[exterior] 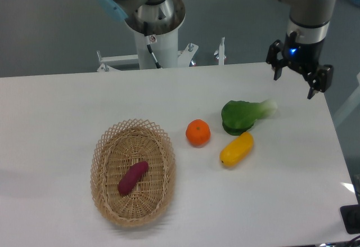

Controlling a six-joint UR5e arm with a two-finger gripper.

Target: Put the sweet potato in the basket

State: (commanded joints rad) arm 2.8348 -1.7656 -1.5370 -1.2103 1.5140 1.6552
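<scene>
The sweet potato (pixel 133 178) lay inside the basket (pixel 104 146), near its middle, slanted along the woven floor. Right of the basket sat a round orange fruit (pixel 198 132); further right of the basket a yellow oblong vegetable (pixel 237 149) rested just below a green leafy vegetable (pixel 242 115), the two seemingly touching, though the angle made that hard to confirm. The gripper (pixel 298 72) hung far to the basket's upper right, above the table's (pixel 56 106) back corner, its fingers spread apart and holding nothing. Nothing stood between it and the basket but the produce.
</scene>
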